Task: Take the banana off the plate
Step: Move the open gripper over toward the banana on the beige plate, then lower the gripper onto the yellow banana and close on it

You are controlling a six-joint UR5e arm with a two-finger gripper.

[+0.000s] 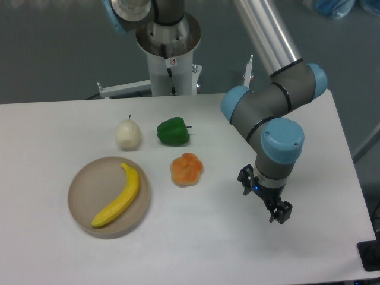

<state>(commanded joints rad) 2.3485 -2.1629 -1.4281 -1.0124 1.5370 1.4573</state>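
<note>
A bright yellow banana (118,196) lies diagonally on the round beige plate (86,189) at the front left of the white table. My gripper (263,196) hangs over the table at the right, well away from the plate, past the orange fruit. Its two black fingers stand apart with nothing between them. The banana is fully in view and untouched.
A pale cream pear (128,134) and a green pepper (173,132) sit behind the plate. An orange lumpy fruit (186,169) lies between the plate and my gripper. The arm's base column (169,53) stands at the table's back edge.
</note>
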